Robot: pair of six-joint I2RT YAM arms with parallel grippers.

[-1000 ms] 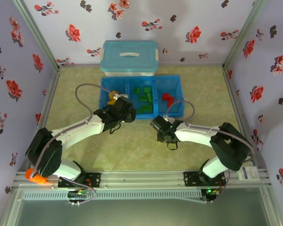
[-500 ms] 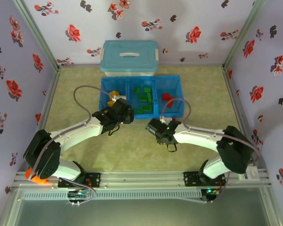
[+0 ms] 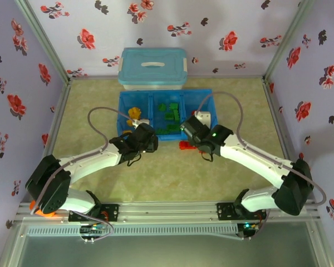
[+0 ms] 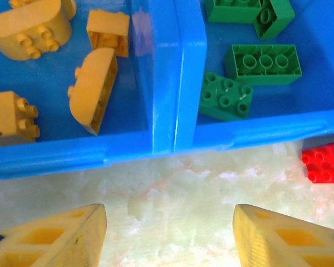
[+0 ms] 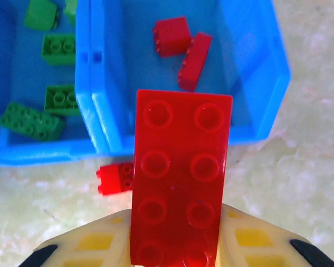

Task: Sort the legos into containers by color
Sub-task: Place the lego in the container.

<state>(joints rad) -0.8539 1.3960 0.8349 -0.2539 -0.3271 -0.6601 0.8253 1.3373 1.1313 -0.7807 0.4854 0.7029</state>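
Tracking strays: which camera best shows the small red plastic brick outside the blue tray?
Right wrist: the small red plastic brick lies nearly whole beside the blue plastic tray. Left wrist crops it at the frame edge; top external gives a red speck.

Tray [image 4: 161, 83]: translucent blue plastic, glossy, smooth. Yellow bricks [image 4: 92, 92], green bricks [image 4: 261, 64], red brick [image 5: 181, 178]: hard glossy plastic, studded tops. Table [image 4: 172, 183]: pale marbled sheet, slight sheen. Fingers [image 4: 55, 236] of the left pincer [image 4: 170, 222]: yellowish matt plastic. Box lid [image 3: 152, 65]: smooth light-blue plastic. Rails [image 3: 167, 210]: bare metal. Walls [image 3: 22, 72]: matt flower print.
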